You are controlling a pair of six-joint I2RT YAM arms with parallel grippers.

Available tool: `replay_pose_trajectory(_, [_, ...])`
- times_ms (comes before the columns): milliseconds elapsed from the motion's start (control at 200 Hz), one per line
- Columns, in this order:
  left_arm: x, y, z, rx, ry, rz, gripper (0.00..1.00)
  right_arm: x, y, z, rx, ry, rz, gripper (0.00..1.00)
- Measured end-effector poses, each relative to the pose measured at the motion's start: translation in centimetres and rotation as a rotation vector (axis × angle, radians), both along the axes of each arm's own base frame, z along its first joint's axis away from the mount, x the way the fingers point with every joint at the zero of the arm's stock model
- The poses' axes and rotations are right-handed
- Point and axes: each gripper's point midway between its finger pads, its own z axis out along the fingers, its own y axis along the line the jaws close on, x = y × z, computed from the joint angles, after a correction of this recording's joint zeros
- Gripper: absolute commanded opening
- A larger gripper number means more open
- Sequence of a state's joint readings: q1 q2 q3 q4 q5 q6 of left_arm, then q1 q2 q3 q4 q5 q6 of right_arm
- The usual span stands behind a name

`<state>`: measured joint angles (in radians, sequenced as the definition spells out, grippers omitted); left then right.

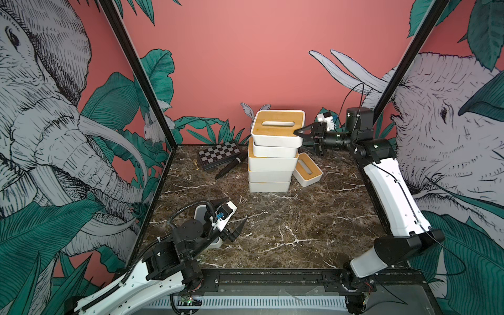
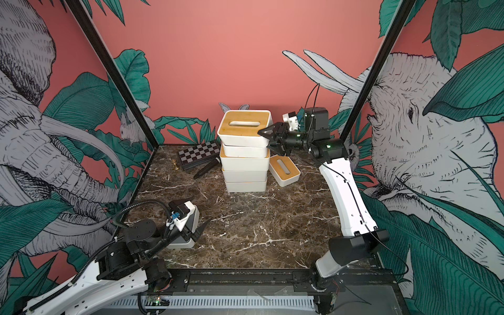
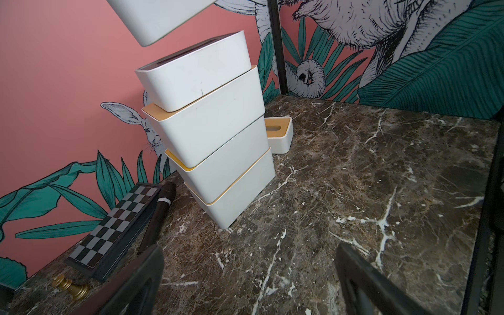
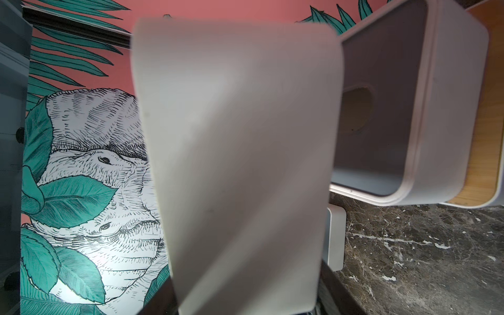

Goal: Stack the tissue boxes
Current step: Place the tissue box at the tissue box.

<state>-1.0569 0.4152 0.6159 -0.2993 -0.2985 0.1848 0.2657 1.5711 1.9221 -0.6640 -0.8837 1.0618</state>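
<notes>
Grey-lidded box [image 2: 181,243] at the bench's [image 1: 300,231] front-left edge is mostly hidden under my left gripper [image 1: 230,216], whose jaws are wide and empty. Mid-back, the stack [image 1: 270,174] stands four high and staggered. My right gripper [image 1: 298,139] pinches the bamboo-lidded box [image 1: 276,128] by its end, just above the stack. I'd square it over the stack, lower it level, then release. My right wrist view is blocked, so I can't judge alignment underneath.

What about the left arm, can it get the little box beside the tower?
Probably not easily. The tower stands partly between the open left fingers and the little box. The right fingers hold a big box nearby.
</notes>
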Motion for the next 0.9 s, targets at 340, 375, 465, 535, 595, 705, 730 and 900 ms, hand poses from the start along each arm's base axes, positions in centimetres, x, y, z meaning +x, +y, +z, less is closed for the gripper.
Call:
replay_pose_trajectory(340, [0.0, 0.2, 0.2, -0.008, -0.004, 0.005, 1.0, 2.2, 0.2, -1.3, -0.002, 0.038, -0.001, 0.27])
replay_pose_trajectory(375, [0.0, 0.2, 0.2, -0.009, -0.005, 0.005, 0.99, 2.3, 0.2, -1.5, -0.003, 0.042, -0.002, 0.27])
replay_pose_trajectory(465, [-0.1, 0.3, 0.4, -0.019, -0.01, 0.005, 0.99, 2.6, 0.3, -1.9, -0.005, 0.052, -0.002, 0.27])
replay_pose_trajectory(535, [-0.1, 0.4, 0.6, -0.028, -0.015, 0.006, 1.0, 2.7, 0.3, -2.1, -0.005, 0.056, 0.0, 0.28])
replay_pose_trajectory(595, [-0.1, 0.4, 0.8, -0.035, -0.019, 0.006, 1.0, 2.8, 0.3, -2.1, -0.005, 0.057, 0.001, 0.29])
replay_pose_trajectory(705, [-0.2, 0.5, 0.9, -0.04, -0.021, 0.006, 0.99, 2.8, 0.2, -2.1, -0.004, 0.057, -0.001, 0.32])
replay_pose_trajectory(730, [-0.2, 0.5, 0.9, -0.041, -0.021, 0.006, 0.99, 2.8, 0.2, -2.1, -0.004, 0.057, 0.0, 0.33])
replay_pose_trajectory(900, [-0.2, 0.6, 1.1, -0.048, -0.022, 0.006, 1.0, 2.8, 0.2, -2.1, -0.003, 0.058, 0.0, 0.42])
